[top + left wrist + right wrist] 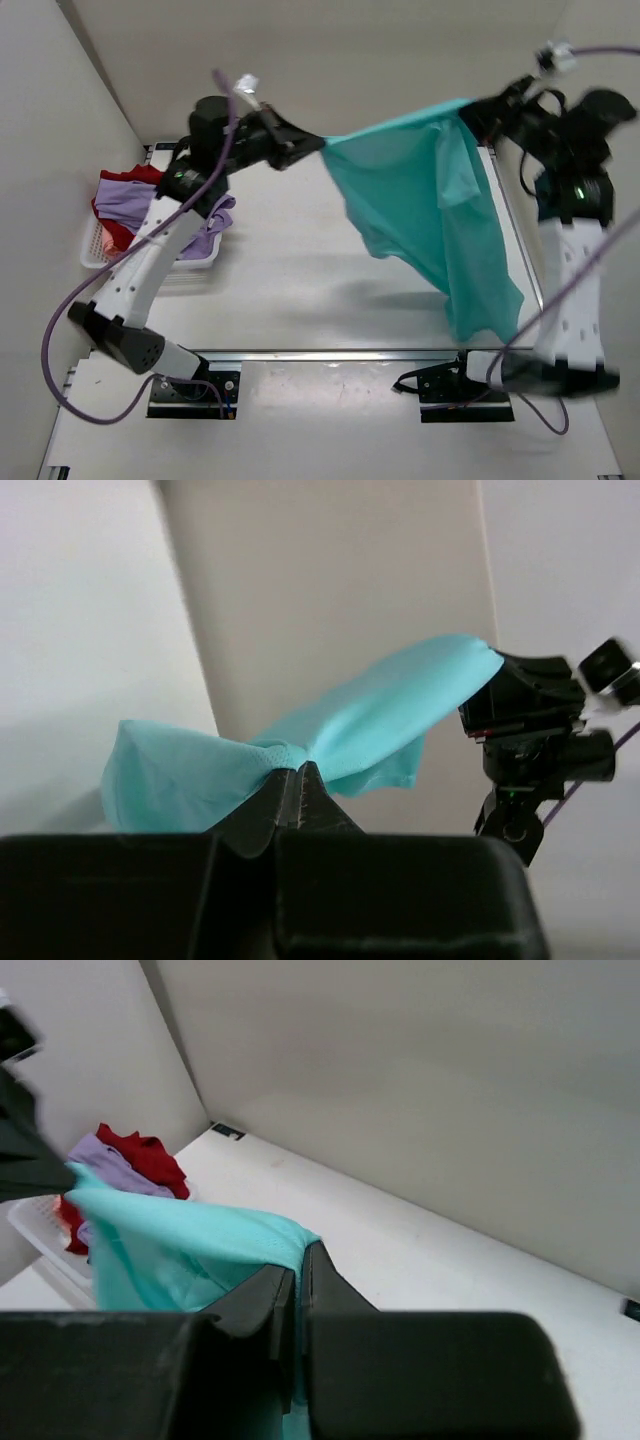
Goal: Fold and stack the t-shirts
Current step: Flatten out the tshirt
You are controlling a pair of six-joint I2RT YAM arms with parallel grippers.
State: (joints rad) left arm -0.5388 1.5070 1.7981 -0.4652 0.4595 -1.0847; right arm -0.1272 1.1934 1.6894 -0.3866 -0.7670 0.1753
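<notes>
A teal t-shirt (425,200) hangs spread in the air above the table, stretched between my two grippers. My left gripper (318,143) is shut on its left upper corner; in the left wrist view the cloth (330,735) bunches at the gripper (298,767). My right gripper (468,108) is shut on the right upper corner, and the right wrist view shows the cloth (190,1240) pinched in the gripper (302,1248). The shirt's lower end droops toward the right arm's base. A lavender t-shirt (128,200) and a red t-shirt (118,235) lie crumpled in the basket.
A white lattice basket (150,262) stands at the table's left edge against the side wall. White walls close in at the back and on the left. Both arm bases (190,385) sit at the near edge, with purple cables looping off the arms.
</notes>
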